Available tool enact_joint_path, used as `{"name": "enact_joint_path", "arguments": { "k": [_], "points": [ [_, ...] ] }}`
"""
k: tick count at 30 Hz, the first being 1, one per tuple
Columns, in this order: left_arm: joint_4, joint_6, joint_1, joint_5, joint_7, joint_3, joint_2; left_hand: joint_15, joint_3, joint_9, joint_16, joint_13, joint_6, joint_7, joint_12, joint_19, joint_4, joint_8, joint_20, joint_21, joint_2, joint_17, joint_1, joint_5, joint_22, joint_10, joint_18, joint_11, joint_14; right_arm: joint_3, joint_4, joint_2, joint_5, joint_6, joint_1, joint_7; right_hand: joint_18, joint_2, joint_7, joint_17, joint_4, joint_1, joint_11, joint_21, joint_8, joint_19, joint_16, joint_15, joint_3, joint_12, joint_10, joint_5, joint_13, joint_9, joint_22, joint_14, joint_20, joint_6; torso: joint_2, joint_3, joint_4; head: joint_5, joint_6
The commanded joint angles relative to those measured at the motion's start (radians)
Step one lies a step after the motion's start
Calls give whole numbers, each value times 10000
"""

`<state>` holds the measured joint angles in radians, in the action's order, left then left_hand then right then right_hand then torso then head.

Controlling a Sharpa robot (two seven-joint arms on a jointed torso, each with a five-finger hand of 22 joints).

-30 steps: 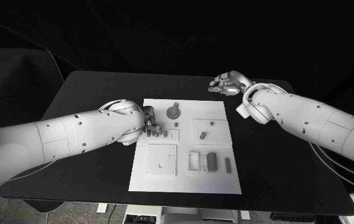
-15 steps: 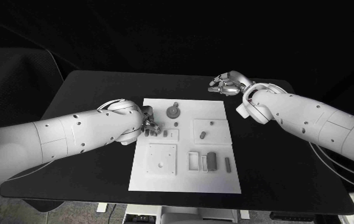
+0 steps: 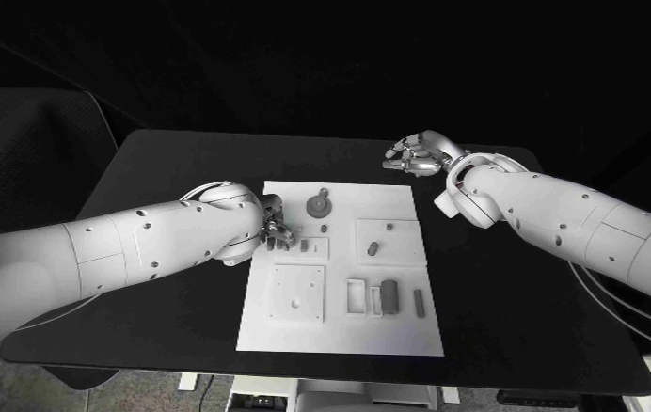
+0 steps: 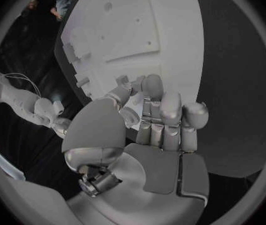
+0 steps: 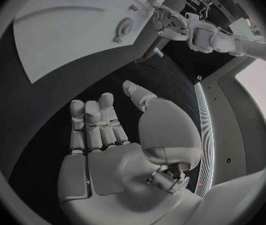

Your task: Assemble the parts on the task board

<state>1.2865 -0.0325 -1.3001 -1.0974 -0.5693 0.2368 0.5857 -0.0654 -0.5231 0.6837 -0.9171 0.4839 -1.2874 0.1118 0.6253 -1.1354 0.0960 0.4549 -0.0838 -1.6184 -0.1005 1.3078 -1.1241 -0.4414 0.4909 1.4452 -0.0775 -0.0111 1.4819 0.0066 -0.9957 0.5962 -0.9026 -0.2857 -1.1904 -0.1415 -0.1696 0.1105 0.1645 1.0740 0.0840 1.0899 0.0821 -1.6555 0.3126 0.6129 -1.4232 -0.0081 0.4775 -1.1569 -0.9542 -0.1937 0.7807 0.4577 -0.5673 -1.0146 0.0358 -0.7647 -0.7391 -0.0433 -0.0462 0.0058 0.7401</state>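
Parts (image 3: pixel 389 296) are seen as small grey pieces on the white task board (image 3: pixel 393 337), which lies in the middle of the black counter (image 3: pixel 163 158); they are judged to be light, stiff and a little slippery, so each is best pinched at its narrow sides. The left robot hand (image 3: pixel 276 227) is placed at the left edge of the board, fingers bent downward; whether a piece is touched or held cannot be told. The right robot hand (image 3: pixel 418 152) is kept above the counter beyond the far right corner of the board, fingers apart, nothing in it. Fingertips (image 4: pixel 153 85) close to the board are shown by the left wrist view, while the empty palm (image 5: pixel 110 172) is shown by the right wrist view.
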Motion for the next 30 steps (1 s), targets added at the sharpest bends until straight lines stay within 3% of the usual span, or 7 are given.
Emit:
{"name": "enact_joint_path", "arguments": {
  "k": [1,12,14,30],
  "points": [
    [-29,160,7,-61,-100,8,-27,-390,-438,8,-68,13,-970,-603,68,-61,327,41,33,-34,76,248,-162,-44,17,1274,-1265,379,643,0,1,-10,-10,139,7,-67,121,-9,58,-13,-40,-91,20,-203,45,-68,39,-22,5,-22,60,52,-10,-9,16,75,-18,-5,-3,2,5,2,3],
    [-92,113,6,146,-50,8,-81,-381,-374,36,-135,39,-851,-560,89,-26,234,25,50,-66,49,226,45,-14,36,1170,-1261,350,573,0,-2,-2,-10,140,9,-64,121,-10,58,-14,-42,-96,20,-203,45,-68,38,-22,6,-22,60,52,-11,-9,17,75,-18,-5,-1,4,3,-15,17],
    [-125,217,6,137,-56,8,-96,-374,-264,120,-237,96,-740,-541,156,41,175,60,62,-101,-49,167,309,457,55,1063,-1273,332,468,0,0,-2,-10,145,9,-63,121,-10,58,-14,-42,-97,20,-203,45,-68,38,-22,6,-22,60,52,-11,-9,17,76,-18,-5,-1,2,1,-17,29],
    [-175,457,7,122,-80,8,-90,-347,-79,188,-292,136,-510,-491,176,191,142,41,85,-73,-356,62,659,820,47,853,-1267,281,284,0,-2,15,-10,144,10,-61,121,-11,58,-16,-43,-104,20,-203,46,-70,38,-22,7,-23,62,52,-14,-10,19,77,-19,-3,-1,-8,3,-30,58]
  ]
}}
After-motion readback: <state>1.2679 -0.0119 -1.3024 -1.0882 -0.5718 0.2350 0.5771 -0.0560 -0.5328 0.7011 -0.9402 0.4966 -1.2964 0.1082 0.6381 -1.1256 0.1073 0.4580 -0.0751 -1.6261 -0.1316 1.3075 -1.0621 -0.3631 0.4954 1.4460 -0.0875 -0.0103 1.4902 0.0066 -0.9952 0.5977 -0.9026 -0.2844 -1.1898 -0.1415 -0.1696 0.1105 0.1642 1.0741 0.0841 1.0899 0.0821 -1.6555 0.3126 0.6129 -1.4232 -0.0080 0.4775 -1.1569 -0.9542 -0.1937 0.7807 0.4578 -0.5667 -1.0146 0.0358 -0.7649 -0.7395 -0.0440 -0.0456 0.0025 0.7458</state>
